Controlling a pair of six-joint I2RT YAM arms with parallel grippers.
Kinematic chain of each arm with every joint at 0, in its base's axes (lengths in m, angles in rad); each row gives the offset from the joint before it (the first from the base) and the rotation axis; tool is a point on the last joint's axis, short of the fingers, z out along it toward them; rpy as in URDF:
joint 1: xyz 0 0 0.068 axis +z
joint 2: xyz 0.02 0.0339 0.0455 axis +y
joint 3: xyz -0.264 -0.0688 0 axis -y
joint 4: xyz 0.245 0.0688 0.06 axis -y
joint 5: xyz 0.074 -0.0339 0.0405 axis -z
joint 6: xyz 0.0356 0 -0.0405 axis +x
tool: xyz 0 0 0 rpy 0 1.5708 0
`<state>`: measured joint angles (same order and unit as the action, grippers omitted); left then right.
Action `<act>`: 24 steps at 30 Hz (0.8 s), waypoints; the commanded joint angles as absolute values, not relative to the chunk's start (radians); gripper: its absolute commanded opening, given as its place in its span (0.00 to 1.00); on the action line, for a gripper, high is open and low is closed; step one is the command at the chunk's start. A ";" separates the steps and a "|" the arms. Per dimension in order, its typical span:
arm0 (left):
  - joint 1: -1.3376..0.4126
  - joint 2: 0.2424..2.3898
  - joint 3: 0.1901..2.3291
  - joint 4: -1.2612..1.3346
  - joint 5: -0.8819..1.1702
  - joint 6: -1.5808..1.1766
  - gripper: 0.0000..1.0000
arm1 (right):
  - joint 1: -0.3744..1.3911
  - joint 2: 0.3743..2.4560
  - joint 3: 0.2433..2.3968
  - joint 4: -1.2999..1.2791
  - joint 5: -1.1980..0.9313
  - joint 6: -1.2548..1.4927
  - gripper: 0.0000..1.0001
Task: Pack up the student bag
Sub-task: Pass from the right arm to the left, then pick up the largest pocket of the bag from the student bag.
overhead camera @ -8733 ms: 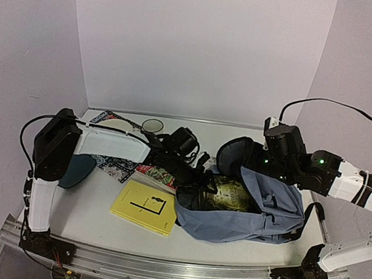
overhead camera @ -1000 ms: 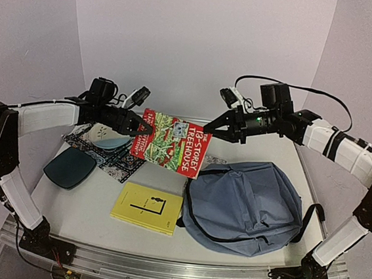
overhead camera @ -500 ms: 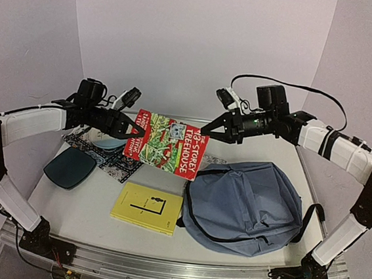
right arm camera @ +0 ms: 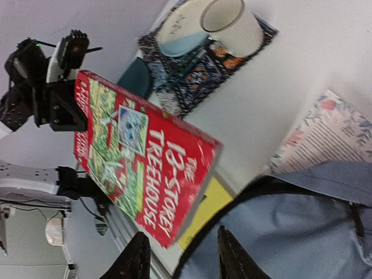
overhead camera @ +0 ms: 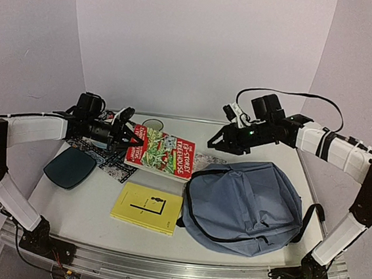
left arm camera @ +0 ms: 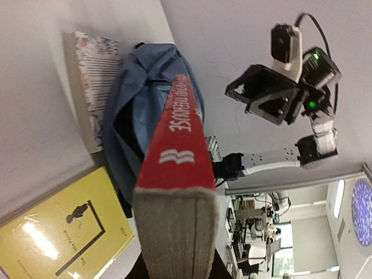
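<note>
The student bag (overhead camera: pixel 245 204) lies flat on the right of the table (overhead camera: pixel 79 225), its long axis running left to right and its zippered edge facing the yellow book (overhead camera: pixel 148 207), while the left gripper (overhead camera: pixel 131 137) clamps the red book (overhead camera: pixel 161 153) and the right gripper (overhead camera: pixel 213 145) hangs parted, empty

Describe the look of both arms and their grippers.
Both arms pair white tubular links with black joint housings: left arm, right arm. The left gripper and right gripper are black with tapering fingers. A black cable loops over the right arm; a green light glows near its wrist.
</note>
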<state>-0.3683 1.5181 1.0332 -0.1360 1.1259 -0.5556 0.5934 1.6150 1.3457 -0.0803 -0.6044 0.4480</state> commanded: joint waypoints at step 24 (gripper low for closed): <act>-0.340 1.316 0.764 0.151 0.743 -0.940 0.00 | 1.183 1.780 1.486 -0.617 0.317 0.579 0.84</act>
<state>-0.3393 1.3663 0.7692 0.0589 0.7506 -0.9253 1.1442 1.7008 1.4101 -0.4839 0.1570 0.4854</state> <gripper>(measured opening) 0.152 0.837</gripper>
